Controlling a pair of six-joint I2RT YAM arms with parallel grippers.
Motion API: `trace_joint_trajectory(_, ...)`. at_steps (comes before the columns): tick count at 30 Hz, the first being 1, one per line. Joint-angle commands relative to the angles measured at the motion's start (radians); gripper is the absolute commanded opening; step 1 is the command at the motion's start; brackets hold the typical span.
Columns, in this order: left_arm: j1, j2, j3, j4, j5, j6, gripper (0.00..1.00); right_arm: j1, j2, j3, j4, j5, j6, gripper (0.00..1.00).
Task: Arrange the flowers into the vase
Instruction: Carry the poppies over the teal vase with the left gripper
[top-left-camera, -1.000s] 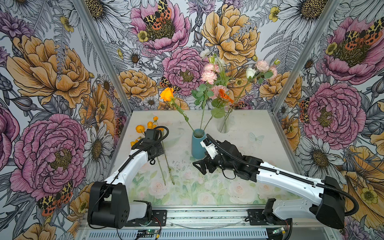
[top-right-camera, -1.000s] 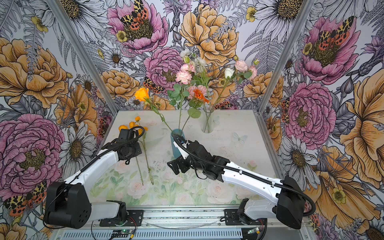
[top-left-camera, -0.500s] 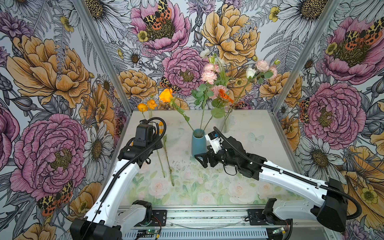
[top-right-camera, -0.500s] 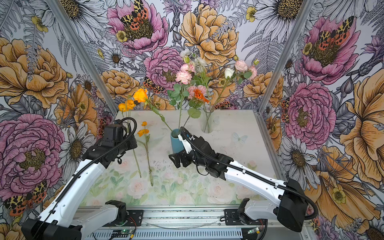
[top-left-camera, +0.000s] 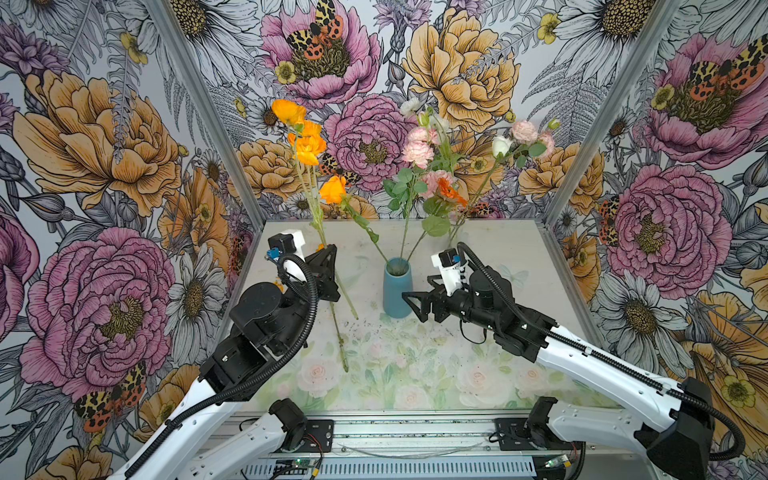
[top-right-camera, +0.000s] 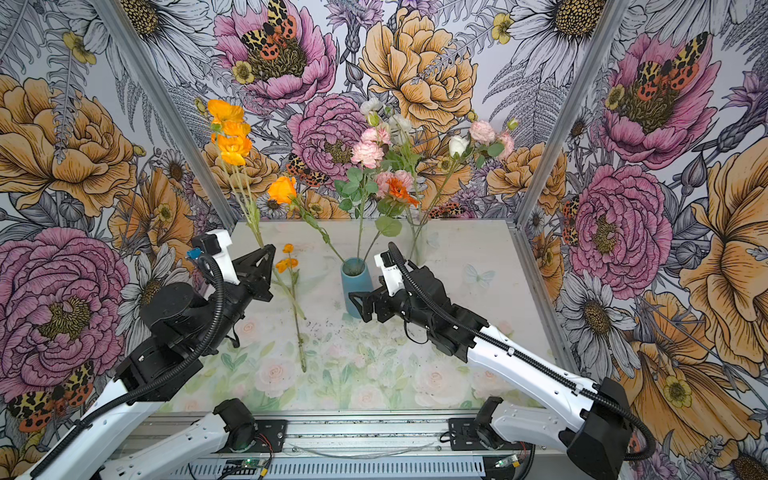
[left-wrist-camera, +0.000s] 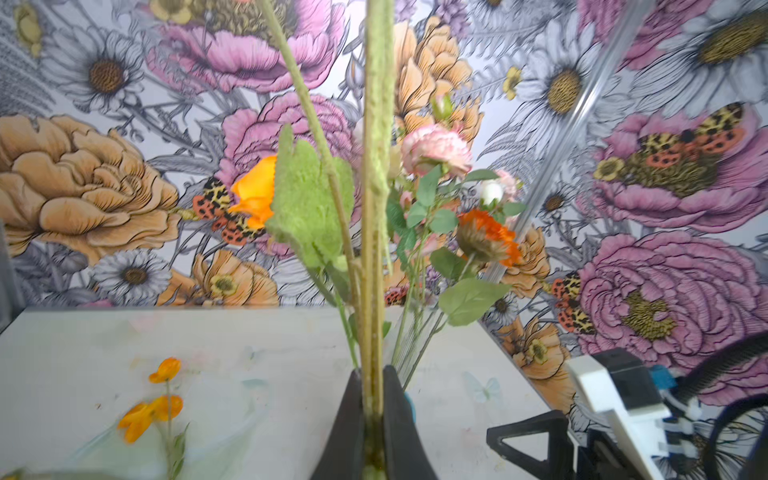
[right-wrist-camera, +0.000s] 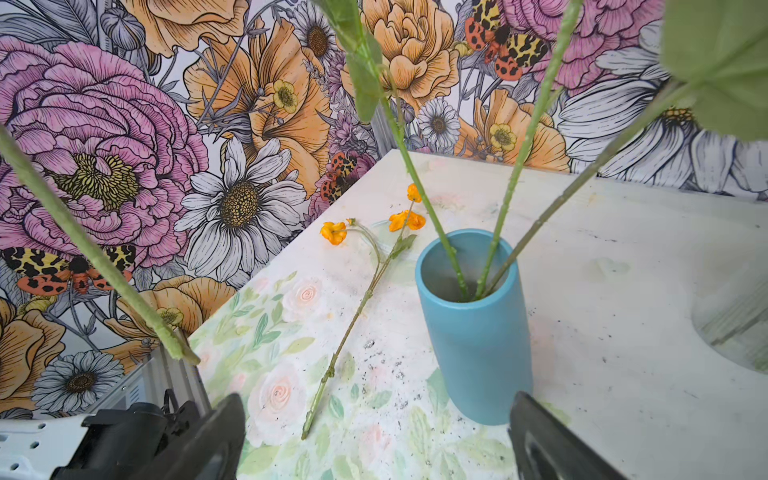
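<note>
Now, on the rose-printed table (top-left-camera: 498, 249), the right gripper (right-wrist-camera: 374, 409) gapes wide just beside the blue vase (top-left-camera: 397, 291) holding several flowers (top-left-camera: 415, 149), while the left gripper (top-left-camera: 330, 249) pinches upright orange-bloomed stems (top-left-camera: 309, 183) near one orange flower (top-right-camera: 297, 320) lying flat.

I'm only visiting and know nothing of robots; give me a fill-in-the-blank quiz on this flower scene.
The left jaws are shut on flower stems with ____ blooms.
The blue vase holds ____ stems.
The right jaws stand ____ near that vase.
One loose flower lies flat on the ____.
Missing: orange, three, open, table.
</note>
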Motion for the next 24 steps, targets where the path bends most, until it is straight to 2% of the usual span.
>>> trace_joint_trajectory(1,-0.034,0.073,-0.063,0.367,0.031,0.159,0.0,-0.013,-0.023,-0.01,0.017,-0.018,-0.007,1.0)
trace_joint_trajectory(3,-0.037,0.146,-0.051,0.468,0.095,0.189,0.0,-0.015,-0.032,-0.013,0.017,-0.015,-0.002,1.0)
trace_joint_trajectory(7,-0.037,0.285,-0.058,0.669,0.154,0.26,0.0,-0.017,-0.049,-0.008,0.015,0.01,-0.002,0.99)
trace_joint_trajectory(12,-0.038,0.408,-0.083,0.888,0.133,0.333,0.0,-0.017,-0.062,-0.007,0.004,0.018,-0.007,0.99)
trace_joint_trajectory(24,-0.009,0.557,-0.132,0.981,0.12,0.345,0.0,-0.016,-0.067,-0.018,0.002,0.014,-0.014,0.99)
